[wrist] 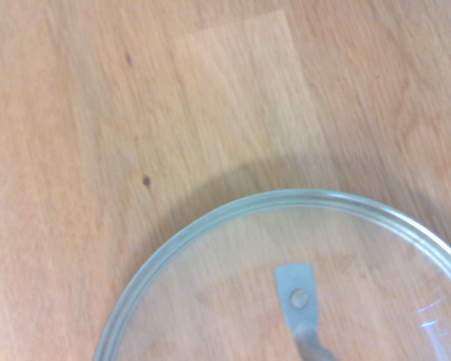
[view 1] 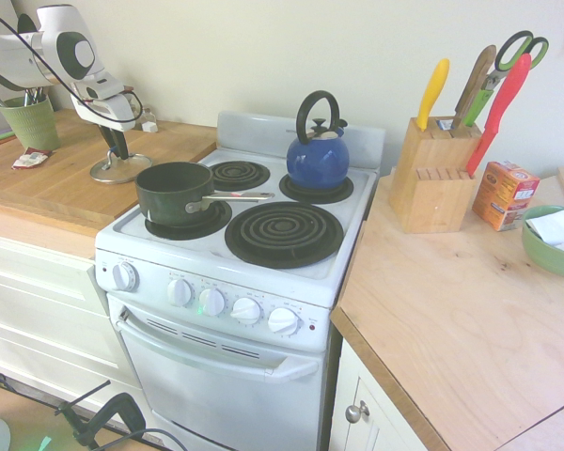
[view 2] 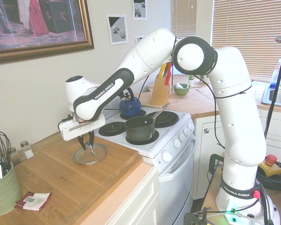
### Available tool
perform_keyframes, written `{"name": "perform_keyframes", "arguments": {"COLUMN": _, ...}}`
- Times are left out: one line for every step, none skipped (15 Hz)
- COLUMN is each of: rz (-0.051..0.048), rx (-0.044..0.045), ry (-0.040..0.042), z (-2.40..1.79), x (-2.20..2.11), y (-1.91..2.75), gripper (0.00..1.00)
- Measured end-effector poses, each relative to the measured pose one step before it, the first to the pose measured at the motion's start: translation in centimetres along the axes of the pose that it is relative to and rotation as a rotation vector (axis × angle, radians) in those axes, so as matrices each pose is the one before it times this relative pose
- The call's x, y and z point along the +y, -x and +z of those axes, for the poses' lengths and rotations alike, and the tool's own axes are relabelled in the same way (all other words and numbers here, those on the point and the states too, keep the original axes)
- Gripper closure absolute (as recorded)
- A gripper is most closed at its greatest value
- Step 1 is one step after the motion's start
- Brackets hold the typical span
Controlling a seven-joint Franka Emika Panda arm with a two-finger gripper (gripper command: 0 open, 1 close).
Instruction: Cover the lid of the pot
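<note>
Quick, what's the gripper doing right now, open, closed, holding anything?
Gripper: down over the lid on the wooden counter, fingers around its handle; they are still closing, not yet clamped shut.

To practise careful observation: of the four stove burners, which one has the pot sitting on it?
The front burner nearest the wooden counter holds the pot. The kettle sits on a back burner; the other two coils are bare.

White jointed arm, white "FRANKA EMIKA" lettering, dark claw

Blue kettle on back burner, knife block on right counter, green bowl nearby
</note>
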State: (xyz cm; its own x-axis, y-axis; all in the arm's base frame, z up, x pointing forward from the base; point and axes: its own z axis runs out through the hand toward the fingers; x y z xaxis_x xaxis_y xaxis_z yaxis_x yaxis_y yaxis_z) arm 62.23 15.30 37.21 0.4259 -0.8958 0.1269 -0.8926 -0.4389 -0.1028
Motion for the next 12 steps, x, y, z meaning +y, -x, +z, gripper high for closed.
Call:
{"name": "perform_keyframes", "arguments": {"rz": 0.00052, "rx": 0.0002, "ry": 0.00058, "z": 0.029, "x": 0.029, "y": -0.126, "gripper": 1.0}}
{"name": "perform_keyframes", "arguments": {"rz": -0.00023, "rx": -0.00114, "ry": -0.00003, "z": 0.005, "x": 0.002, "y": -0.004, "gripper": 1.0}}
{"name": "perform_keyframes", "arguments": {"rz": -0.0001, "rx": -0.00071, "ry": -0.00003, "z": 0.001, "x": 0.0, "y": 0.003, "gripper": 1.0}}
{"name": "perform_keyframes", "arguments": {"rz": -0.00023, "rx": -0.00036, "ry": 0.00001, "z": -0.001, "x": 0.001, "y": 0.002, "gripper": 1.0}}
{"name": "perform_keyframes", "arguments": {"rz": 0.00154, "rx": -0.00225, "ry": -0.00067, "z": -0.036, "x": 0.003, "y": 0.002, "gripper": 1.0}}
{"name": "perform_keyframes", "arguments": {"rz": 0.00435, "rx": -0.00513, "ry": -0.00232, "z": -0.125, "x": 0.0, "y": 0.009, "gripper": 1.0}}
{"name": "perform_keyframes", "arguments": {"rz": 0.00677, "rx": -0.00619, "ry": -0.00514, "z": -0.315, "x": -0.003, "y": -0.004, "gripper": 1.0}}
{"name": "perform_keyframes", "arguments": {"rz": 0.01023, "rx": -0.00669, "ry": -0.00901, "z": -0.67, "x": 0.014, "y": -0.094, "gripper": 1.0}}
{"name": "perform_keyframes", "arguments": {"rz": 0.01239, "rx": -0.00257, "ry": -0.01163, "z": -1.144, "x": 0.076, "y": -0.31, "gripper": 1.0}}
{"name": "perform_keyframes", "arguments": {"rz": 0.0133, "rx": 0.00193, "ry": -0.01211, "z": -1.578, "x": 0.176, "y": -0.492, "gripper": 1.0}}
{"name": "perform_keyframes", "arguments": {"rz": 0.01438, "rx": 0.00365, "ry": -0.01074, "z": -1.877, "x": 0.283, "y": -0.625, "gripper": 1.0}}
{"name": "perform_keyframes", "arguments": {"rz": 0.0173, "rx": 0.00021, "ry": -0.00994, "z": -1.808, "x": 0.339, "y": -0.644, "gripper": 1.0}}
